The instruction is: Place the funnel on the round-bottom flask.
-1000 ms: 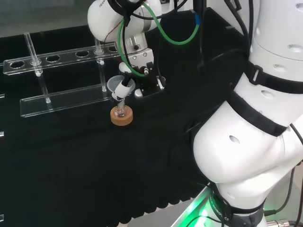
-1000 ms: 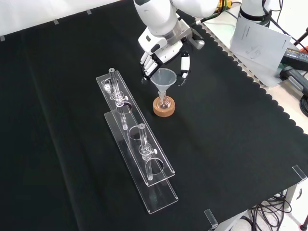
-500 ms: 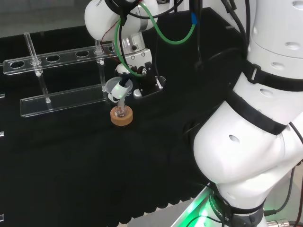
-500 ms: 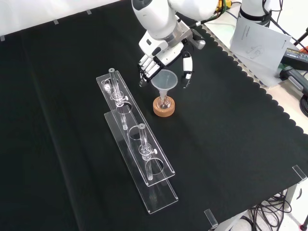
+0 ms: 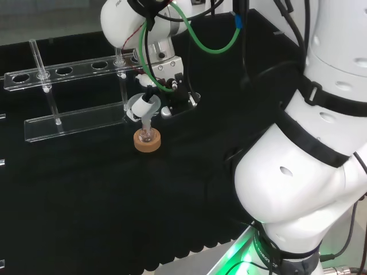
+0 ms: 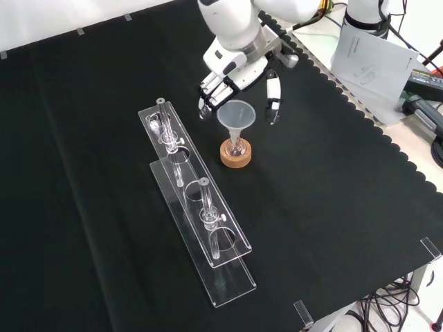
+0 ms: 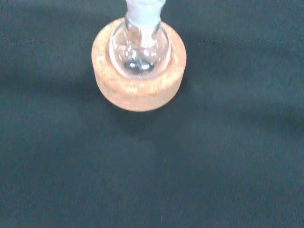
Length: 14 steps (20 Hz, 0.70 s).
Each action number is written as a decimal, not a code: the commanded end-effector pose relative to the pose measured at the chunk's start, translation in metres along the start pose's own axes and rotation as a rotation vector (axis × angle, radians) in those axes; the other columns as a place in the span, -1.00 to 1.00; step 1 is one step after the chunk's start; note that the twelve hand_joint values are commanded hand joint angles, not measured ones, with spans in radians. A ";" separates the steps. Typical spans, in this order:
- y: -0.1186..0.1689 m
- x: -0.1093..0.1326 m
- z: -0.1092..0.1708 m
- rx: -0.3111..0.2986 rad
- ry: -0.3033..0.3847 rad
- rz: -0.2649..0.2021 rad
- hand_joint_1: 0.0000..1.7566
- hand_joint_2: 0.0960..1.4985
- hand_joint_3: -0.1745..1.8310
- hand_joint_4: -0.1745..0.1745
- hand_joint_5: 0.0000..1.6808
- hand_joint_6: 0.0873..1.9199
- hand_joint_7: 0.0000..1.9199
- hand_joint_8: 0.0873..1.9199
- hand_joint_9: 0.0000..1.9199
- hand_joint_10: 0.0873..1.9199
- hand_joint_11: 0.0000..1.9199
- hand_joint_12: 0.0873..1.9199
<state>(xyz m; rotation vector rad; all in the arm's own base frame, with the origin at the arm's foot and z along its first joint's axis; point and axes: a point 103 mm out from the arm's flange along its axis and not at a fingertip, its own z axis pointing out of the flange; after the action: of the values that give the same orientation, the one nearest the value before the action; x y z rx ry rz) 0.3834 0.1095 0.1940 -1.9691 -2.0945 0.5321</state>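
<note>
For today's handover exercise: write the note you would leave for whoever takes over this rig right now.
Hand: open, fingers spread either side of the funnel, apparently not gripping it.
Funnel: upright, stem in the neck of the round-bottom flask.
Flask: seated in the cork ring on the black cloth, beside the clear rack.
Done: funnel placed.
Left: draw the hand away without knocking the funnel.

Hand (image 6: 239,69) now opened off funnel (image 6: 236,115)
</note>
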 end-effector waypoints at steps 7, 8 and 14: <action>-0.047 -0.016 -0.045 -0.131 -0.011 0.016 -0.44 -0.12 -0.66 -0.21 -0.85 -1.00 -0.91 -1.00 -0.92 -0.22 -0.93 0.54; -0.050 -0.019 -0.046 -0.131 -0.014 0.019 -0.42 -0.11 -0.67 -0.22 -0.83 -1.00 -0.90 -0.98 -0.89 -0.23 -0.91 0.53; -0.052 -0.039 -0.053 -0.121 -0.025 0.027 -0.39 -0.08 -0.68 -0.23 -0.76 -1.00 -1.00 -0.58 -0.81 -0.27 -0.87 0.51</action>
<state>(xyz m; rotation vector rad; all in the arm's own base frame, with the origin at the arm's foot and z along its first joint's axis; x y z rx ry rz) 0.3651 0.0940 0.2654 -2.0762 -2.1821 0.4040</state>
